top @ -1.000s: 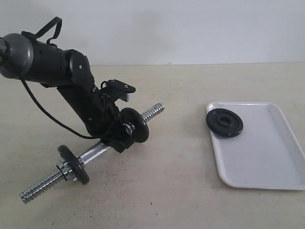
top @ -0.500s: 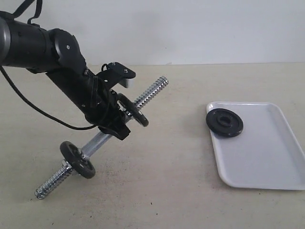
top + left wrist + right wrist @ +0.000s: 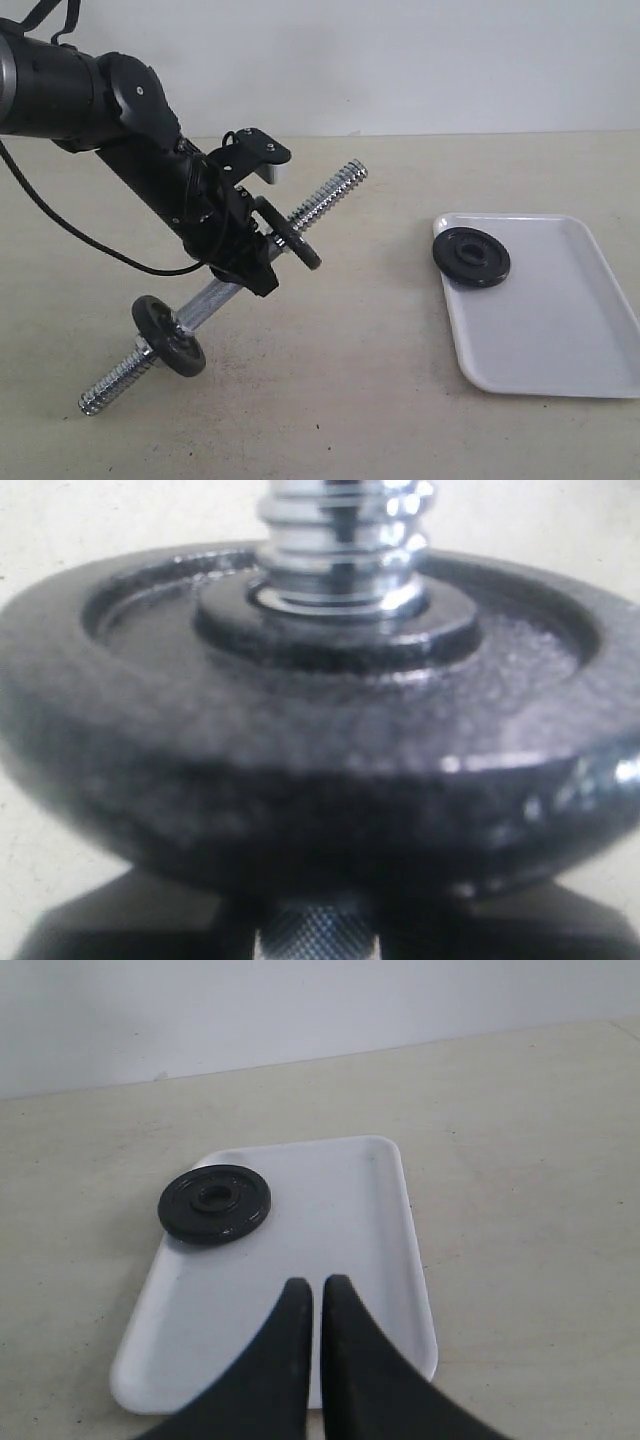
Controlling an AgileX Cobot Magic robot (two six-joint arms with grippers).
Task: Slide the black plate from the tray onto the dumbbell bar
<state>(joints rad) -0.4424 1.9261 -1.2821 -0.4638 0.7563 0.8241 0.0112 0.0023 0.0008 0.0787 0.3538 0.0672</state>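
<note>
The black plate (image 3: 471,257) lies flat at the tray's (image 3: 550,330) far-left corner. My left gripper (image 3: 252,262) is shut on the dumbbell bar (image 3: 326,195) at its smooth middle and holds it tilted, with the far threaded end raised. Another black disc (image 3: 290,232) sits on the bar just beyond the fingers and fills the left wrist view (image 3: 320,760) below the thread (image 3: 340,540). A second disc with a collar nut (image 3: 167,336) sits near the low end. My right gripper (image 3: 316,1285) hovers shut over the tray (image 3: 360,1210), short of the plate (image 3: 215,1204), holding nothing.
The beige tabletop (image 3: 360,400) runs back to a white wall. The tray lies at the right side, holding only the one plate. The right arm is outside the exterior view.
The left arm has swung the bar up and to the right: its far threaded end rose, the tilt steepened, and the low end shifted right. Plate and tray have not moved.
</note>
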